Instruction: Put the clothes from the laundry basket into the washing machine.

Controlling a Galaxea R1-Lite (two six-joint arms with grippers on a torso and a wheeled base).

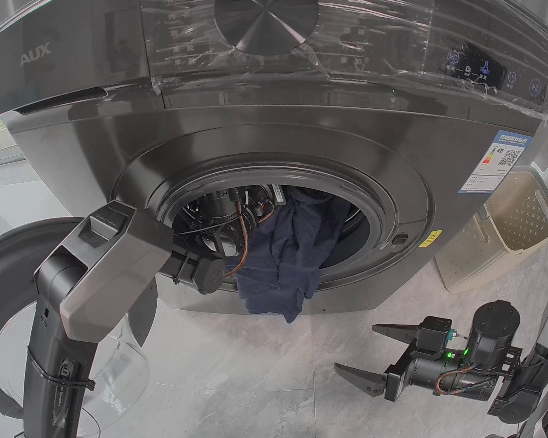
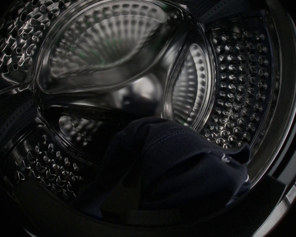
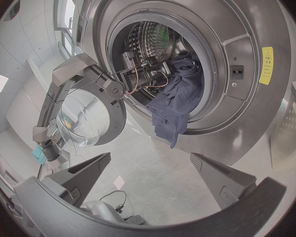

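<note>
The right gripper [image 1: 356,351], jaws apart and empty, hangs low before the grey front-loading washing machine [image 1: 408,171], likely waiting. One dark navy garment [image 1: 286,250] drapes over the door rim, half hanging outside, so it needs pushing in. The left arm [image 1: 103,263] extends into the steel drum [image 2: 246,83]; its gripper holds the garment. One cream perforated laundry basket [image 1: 517,214] stands beside the machine.

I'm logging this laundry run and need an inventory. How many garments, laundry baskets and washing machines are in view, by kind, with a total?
Navy garment, draped over the drum opening's rim: 1
Laundry basket, beside the machine: 1
Washing machine, door open: 1
Total: 3
</note>
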